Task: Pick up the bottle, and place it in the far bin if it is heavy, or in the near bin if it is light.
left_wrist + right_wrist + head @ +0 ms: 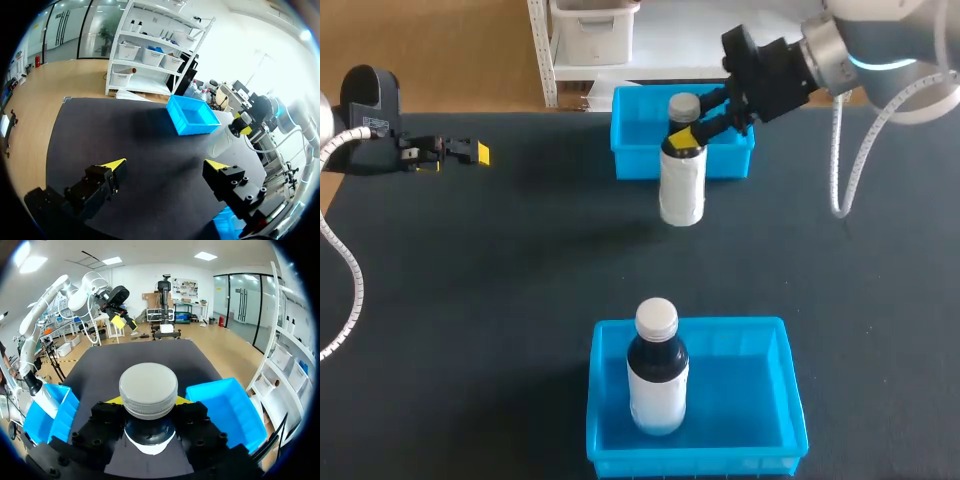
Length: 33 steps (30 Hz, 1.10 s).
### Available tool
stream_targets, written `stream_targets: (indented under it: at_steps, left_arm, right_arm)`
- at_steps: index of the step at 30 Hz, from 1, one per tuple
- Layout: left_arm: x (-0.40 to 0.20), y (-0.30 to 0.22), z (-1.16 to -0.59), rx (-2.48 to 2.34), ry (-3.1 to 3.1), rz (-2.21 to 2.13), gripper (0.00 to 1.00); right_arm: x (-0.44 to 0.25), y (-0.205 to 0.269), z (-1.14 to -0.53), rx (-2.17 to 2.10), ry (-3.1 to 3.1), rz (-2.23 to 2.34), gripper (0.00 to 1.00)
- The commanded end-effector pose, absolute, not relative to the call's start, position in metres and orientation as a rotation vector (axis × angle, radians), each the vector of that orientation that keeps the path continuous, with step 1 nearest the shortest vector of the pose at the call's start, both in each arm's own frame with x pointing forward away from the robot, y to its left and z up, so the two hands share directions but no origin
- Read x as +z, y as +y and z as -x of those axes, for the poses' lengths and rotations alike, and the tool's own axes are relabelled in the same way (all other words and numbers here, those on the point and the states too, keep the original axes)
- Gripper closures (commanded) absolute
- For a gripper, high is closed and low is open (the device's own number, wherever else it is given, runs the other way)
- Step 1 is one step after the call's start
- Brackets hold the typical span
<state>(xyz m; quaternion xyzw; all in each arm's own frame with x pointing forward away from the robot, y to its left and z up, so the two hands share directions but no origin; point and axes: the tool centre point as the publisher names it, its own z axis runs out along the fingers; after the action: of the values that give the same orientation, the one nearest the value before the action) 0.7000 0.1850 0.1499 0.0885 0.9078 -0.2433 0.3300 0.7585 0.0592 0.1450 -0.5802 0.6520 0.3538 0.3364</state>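
At the far middle of the desk (470,300), just in front of the far bin (640,162) — a bottle (682,190) with a white label and a grey cap (683,105). Stands upright in the head view, gripped at the neck from two sides by the right fingers (682,138), yellow tips tight just under the cap. Held there by the right arm (860,50), reaching in from the far right corner. Base on the desk or just above it: cannot tell.

In the right wrist view, shows the cap (148,390) squarely between the black fingers (107,417), with a sliver of yellow on either side. Has the far bin (227,410) to one side of the fingers and the near bin (55,415) to the other.

In the near bin (760,400), toward its left part, a second bottle (657,375), upright, with dark contents, a white label and a pale cap.

At the left edge of the desk, well apart from both bins, the left fingers (477,152) — spread wide, holding nothing. Seen the same way in the left wrist view: fingers (114,165) far apart over bare desk (125,130), far bin (192,116) ahead, bottle (222,142) just beside it with the right fingers (243,125) at its neck.
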Motion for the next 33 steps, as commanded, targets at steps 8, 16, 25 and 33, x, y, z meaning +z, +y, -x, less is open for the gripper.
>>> stream_targets:
  at_steps: [8, 16, 25, 33]
  left_arm:
    - [0.150, 0.185, -0.700, -0.636, 2.374, -0.231, 0.00]
    - [0.150, 0.185, -0.700, -0.636, 2.374, -0.231, 0.00]
    - [0.150, 0.185, -0.700, -0.636, 2.374, -0.231, 0.00]
    - [0.150, 0.185, -0.700, -0.636, 2.374, -0.231, 0.00]
  right_arm:
    - [0.180, -0.004, -0.750, 0.825, 1.793, 1.428, 0.62]
    - [0.203, -0.038, -0.762, 0.785, 1.845, 1.366, 0.62]
    - [0.236, -0.057, -0.795, 0.678, 1.854, 1.337, 0.63]
    - [0.254, -0.048, -0.837, 0.626, 1.816, 1.338, 0.62]
